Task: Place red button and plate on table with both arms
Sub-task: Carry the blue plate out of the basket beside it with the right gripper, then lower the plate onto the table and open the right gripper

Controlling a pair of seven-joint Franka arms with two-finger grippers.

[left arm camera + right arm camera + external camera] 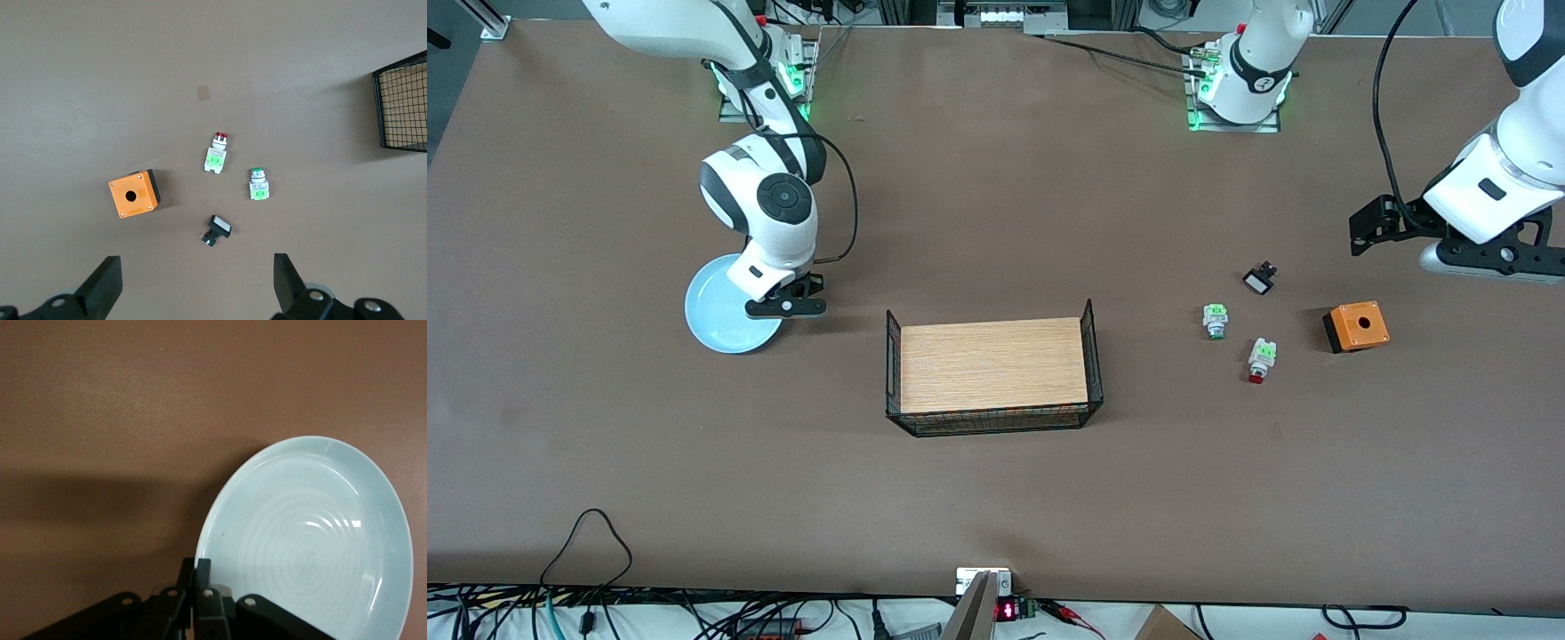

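Observation:
The pale blue plate [720,316] lies low at the right arm's end of the table [996,222]. My right gripper [783,307] is shut on its rim; the right wrist view shows the fingers [202,568] pinching the edge of the plate [320,540]. I cannot tell whether the plate touches the table. The red button [1259,360] lies on its side on the table toward the left arm's end, red cap toward the front camera. My left gripper [1485,260] hangs open and empty above the table near that end. The left wrist view shows the red button [215,153] well clear of the open gripper [197,283].
A green-tipped switch [1215,321] lies beside the red button, with a small black switch [1260,279] farther from the camera. An orange box [1356,325] stands beside them toward the left arm's end. A light-wood tray with black wire ends [993,364] sits mid-table.

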